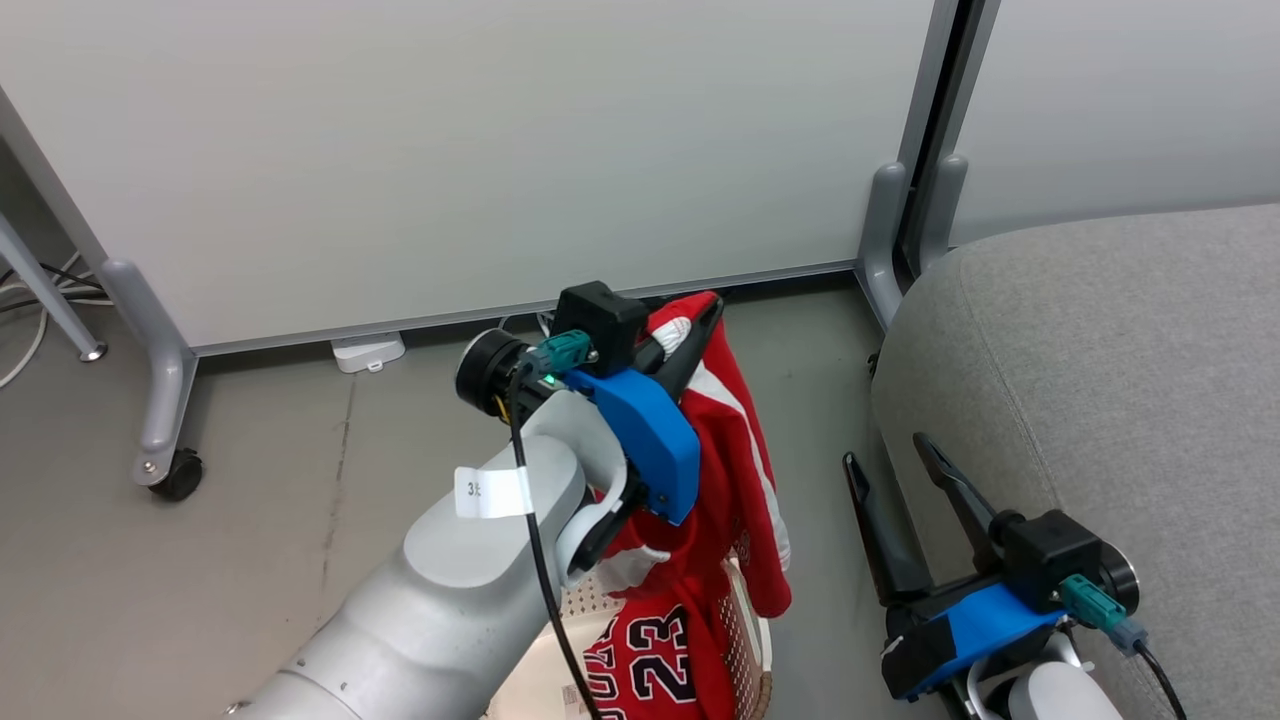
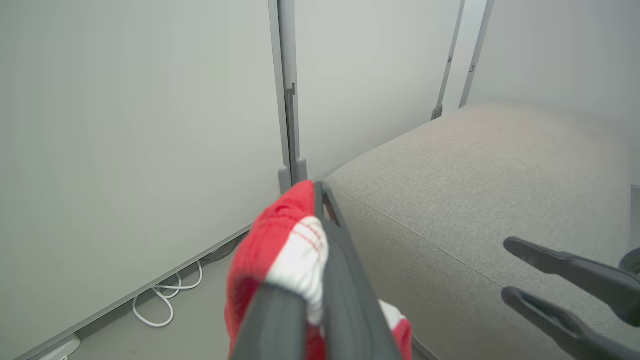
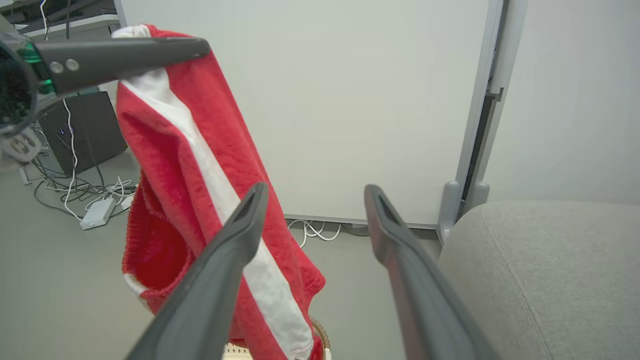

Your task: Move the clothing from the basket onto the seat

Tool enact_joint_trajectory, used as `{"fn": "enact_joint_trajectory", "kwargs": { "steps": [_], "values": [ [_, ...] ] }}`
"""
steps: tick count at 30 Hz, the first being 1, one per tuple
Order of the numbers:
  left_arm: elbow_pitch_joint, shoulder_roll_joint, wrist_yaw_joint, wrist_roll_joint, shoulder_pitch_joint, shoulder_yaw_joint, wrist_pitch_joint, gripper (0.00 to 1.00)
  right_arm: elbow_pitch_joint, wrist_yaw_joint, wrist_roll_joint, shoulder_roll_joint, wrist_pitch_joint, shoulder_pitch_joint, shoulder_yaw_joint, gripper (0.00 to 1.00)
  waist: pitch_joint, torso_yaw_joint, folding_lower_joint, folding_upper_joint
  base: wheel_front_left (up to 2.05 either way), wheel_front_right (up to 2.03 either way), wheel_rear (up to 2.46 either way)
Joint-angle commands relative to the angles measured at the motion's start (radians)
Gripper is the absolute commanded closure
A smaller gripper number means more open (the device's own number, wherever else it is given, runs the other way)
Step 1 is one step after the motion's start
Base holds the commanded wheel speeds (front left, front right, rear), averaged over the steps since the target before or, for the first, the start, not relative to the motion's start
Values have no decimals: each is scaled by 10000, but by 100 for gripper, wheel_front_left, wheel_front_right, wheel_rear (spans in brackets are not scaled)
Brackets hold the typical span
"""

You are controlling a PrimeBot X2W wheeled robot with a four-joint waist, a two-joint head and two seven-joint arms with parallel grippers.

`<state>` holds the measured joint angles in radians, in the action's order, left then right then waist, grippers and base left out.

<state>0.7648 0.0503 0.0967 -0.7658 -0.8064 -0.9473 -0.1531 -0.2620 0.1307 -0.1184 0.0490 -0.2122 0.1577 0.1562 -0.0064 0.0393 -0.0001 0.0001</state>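
Observation:
My left gripper (image 1: pixel 703 312) is shut on the waistband of the red shorts (image 1: pixel 740 470), which hang down with their white stripe showing. They dangle above the cream perforated basket (image 1: pixel 745 635) at the bottom of the head view. In the basket lies the red jersey (image 1: pixel 650 660) with number 23. The light-grey seat (image 1: pixel 1100 380) is to the right. My right gripper (image 1: pixel 885 450) stands open and empty beside the seat's rounded edge. In the right wrist view the shorts (image 3: pixel 200 165) hang left of the open right gripper (image 3: pixel 316 189).
White partition panels stand behind, on grey feet with a castor (image 1: pixel 178 475). A white power block (image 1: pixel 368 352) and cables (image 2: pixel 165 300) lie on the floor by the panel base. A dark box (image 3: pixel 82 125) with more cables sits farther left.

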Motion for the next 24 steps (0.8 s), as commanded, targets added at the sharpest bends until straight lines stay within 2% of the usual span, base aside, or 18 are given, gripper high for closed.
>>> {"fn": "enact_joint_trajectory", "kwargs": {
  "steps": [1, 8, 24],
  "values": [
    [-101, 3, -107, -218, -198, -191, 39, 100, 24, 1, -83, 24, 43, -186, 60, 0, -14, -21, 1, -1, 0, 0, 0],
    [-149, 5, -411, -912, -509, -926, -72, 100, -46, 1, -182, 24, 82, -154, 281, 0, -54, -186, 1, -1, 0, 0, 0],
    [370, 5, -516, -1873, -844, -1895, -429, 100, -142, 1, -233, 23, 318, 67, 640, 0, 90, -242, 1, -1, 0, 0, 0]
  ]
}}
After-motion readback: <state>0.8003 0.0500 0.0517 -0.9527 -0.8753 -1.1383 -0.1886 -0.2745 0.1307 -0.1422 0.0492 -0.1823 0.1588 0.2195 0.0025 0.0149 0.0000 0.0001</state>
